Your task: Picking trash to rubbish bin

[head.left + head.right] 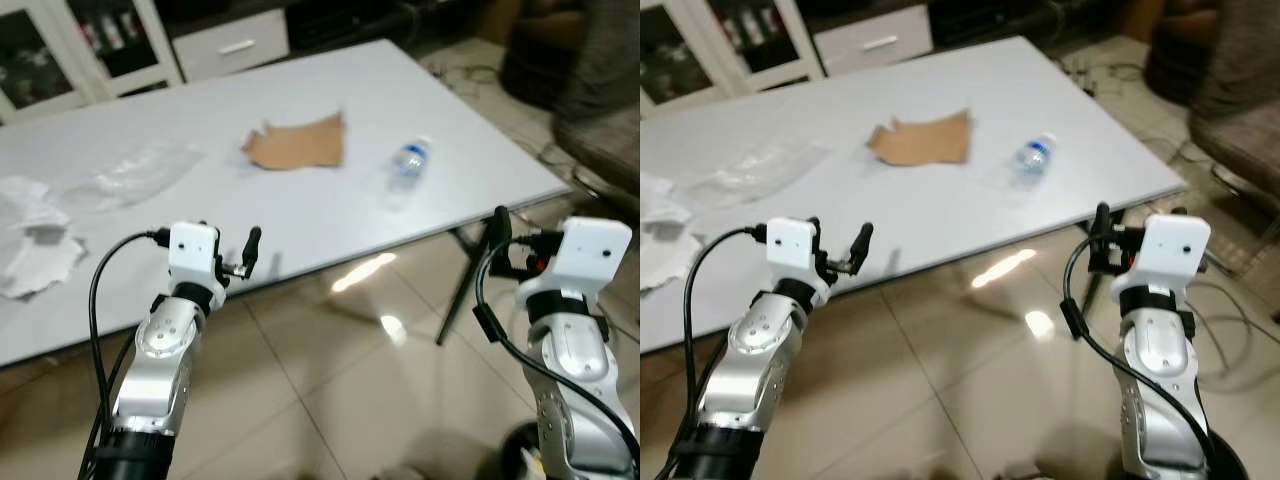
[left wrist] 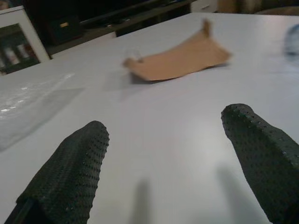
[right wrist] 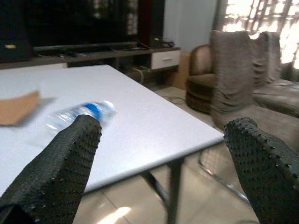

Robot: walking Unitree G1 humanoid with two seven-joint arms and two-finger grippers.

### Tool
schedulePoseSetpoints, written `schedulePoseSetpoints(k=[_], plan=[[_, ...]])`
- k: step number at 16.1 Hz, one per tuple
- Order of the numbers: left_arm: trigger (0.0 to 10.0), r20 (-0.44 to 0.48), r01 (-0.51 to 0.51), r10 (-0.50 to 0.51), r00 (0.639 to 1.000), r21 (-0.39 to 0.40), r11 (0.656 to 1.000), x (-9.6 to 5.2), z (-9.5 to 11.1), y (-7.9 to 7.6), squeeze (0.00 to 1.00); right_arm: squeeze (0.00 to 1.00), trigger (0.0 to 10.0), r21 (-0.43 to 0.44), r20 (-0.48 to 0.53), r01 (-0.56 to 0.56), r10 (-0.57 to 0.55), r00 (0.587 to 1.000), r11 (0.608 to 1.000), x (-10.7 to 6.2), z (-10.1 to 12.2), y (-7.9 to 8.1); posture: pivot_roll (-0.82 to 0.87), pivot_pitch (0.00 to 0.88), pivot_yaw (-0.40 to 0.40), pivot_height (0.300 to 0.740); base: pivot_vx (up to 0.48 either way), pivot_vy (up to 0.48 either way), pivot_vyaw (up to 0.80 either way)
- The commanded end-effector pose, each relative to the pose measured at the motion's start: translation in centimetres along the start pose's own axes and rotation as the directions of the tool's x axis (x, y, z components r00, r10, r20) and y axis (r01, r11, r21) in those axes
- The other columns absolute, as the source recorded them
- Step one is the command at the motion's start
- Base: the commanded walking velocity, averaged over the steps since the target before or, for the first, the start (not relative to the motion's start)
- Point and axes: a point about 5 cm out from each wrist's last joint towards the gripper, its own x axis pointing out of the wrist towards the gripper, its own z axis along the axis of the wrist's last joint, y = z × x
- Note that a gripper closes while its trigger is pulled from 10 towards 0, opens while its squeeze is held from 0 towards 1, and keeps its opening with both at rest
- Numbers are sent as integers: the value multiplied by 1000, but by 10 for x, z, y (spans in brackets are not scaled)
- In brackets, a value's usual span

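Observation:
On the white table (image 1: 330, 225) lie a torn brown piece of cardboard (image 1: 298, 145), a small clear plastic bottle (image 1: 408, 165) with a blue label lying on its side, a clear plastic bag (image 1: 135, 175) and crumpled white paper (image 1: 35, 240) at the left. My left gripper (image 1: 228, 250) hovers at the table's near edge, open and empty, pointing toward the cardboard (image 2: 180, 60). My right gripper (image 1: 520, 245) is off the table's right corner over the floor, open and empty, with the bottle (image 3: 81, 114) ahead of it.
A glass-door cabinet (image 1: 60, 50) and a white drawer unit (image 1: 230, 45) stand behind the table. A brown armchair (image 3: 238, 70) sits to the right, with cables on the floor near it. A dark table leg (image 1: 455, 290) slants down beside my right arm over glossy tiles.

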Motion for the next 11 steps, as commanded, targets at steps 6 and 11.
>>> schedulePoseSetpoints(k=[6,11], plan=[[10000,-14,-29,30,999,22,999,-6,-3,9,0,0,10000,3,1,-27,27,1000,1000,3,2,12,-102,144,82,740,480,0,0],[10000,-19,-36,36,999,7,999,-5,-3,9,0,0,10000,265,-101,20,7,995,964,19,3,27,-92,142,91,740,85,0,0]])
